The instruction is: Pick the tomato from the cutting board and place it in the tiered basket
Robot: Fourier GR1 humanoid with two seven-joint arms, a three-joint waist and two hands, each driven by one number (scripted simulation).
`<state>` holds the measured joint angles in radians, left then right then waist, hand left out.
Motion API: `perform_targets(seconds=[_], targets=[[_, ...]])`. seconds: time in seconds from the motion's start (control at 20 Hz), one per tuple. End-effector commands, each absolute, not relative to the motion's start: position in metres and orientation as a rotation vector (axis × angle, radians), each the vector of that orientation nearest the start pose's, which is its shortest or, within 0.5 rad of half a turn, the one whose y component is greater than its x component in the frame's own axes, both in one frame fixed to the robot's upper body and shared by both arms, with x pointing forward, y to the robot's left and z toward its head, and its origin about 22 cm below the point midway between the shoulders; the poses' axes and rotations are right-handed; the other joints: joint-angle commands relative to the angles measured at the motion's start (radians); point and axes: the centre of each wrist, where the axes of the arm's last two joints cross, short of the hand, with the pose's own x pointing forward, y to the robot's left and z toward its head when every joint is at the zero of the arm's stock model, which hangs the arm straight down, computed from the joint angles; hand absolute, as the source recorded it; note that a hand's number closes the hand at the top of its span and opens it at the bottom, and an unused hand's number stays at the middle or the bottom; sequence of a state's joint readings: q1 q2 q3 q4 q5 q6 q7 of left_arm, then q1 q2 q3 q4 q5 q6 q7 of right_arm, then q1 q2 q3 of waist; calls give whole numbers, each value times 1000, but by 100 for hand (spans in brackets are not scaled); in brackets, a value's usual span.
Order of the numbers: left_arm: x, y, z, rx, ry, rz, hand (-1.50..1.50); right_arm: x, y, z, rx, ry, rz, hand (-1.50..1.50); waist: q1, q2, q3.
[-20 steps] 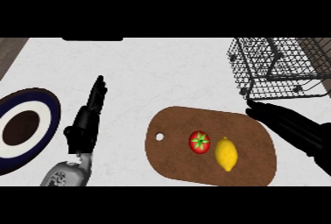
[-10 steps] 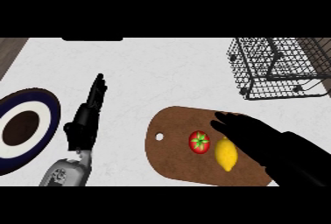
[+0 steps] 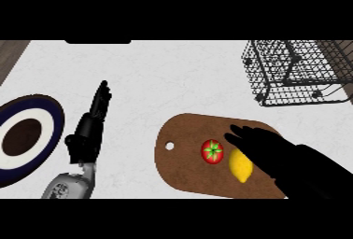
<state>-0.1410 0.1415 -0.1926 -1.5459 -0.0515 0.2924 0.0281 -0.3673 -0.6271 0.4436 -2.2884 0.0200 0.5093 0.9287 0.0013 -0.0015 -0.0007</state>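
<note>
Tomato (image 3: 212, 151) lies on the brown cutting board (image 3: 186, 158), left of a lemon (image 3: 241, 166), a small gap between them. Right hand (image 3: 265, 149) sits over the board's right part, fingers straight and close together, tips just right of the tomato, not closed on it; actual contact can't be made out. The hand covers part of the lemon's right side and the board's right end. Board's lower edge is cut off. Left hand (image 3: 89, 128) rests open on the pale counter (image 3: 172, 79), fingers straight, pointing up. Tiered basket (image 3: 293, 74) stands upper right, wire frame, partly cropped. Dark-rimmed plate (image 3: 21, 140) is cut by the left edge.
</note>
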Motion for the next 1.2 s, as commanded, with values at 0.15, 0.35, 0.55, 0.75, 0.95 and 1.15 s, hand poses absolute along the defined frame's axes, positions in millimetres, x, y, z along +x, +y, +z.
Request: perform_targets(seconds=[0.15,0.35,0.55,0.75,0.95,1.15], targets=[[273,213,24,181,-1654,-94,0,190,-176,196,-515,-1201,1480,-150,-2,1,0],[262,216,19,175,-1654,-105,0,206,-168,189,-526,-1202,1516,-150,4,1,0],[264,199,34,180,-1655,-120,0,195,-146,186,-546,-1269,1595,-150,4,0,1],[266,213,51,205,-1664,-102,0,193,-162,187,-605,-1264,1617,-150,1,0,1],[265,191,48,191,-1667,-110,0,205,-159,171,-659,-1251,1558,-150,0,0,1],[267,199,34,197,-1666,-116,0,207,-184,154,-664,-1204,1515,-150,-5,1,1]])
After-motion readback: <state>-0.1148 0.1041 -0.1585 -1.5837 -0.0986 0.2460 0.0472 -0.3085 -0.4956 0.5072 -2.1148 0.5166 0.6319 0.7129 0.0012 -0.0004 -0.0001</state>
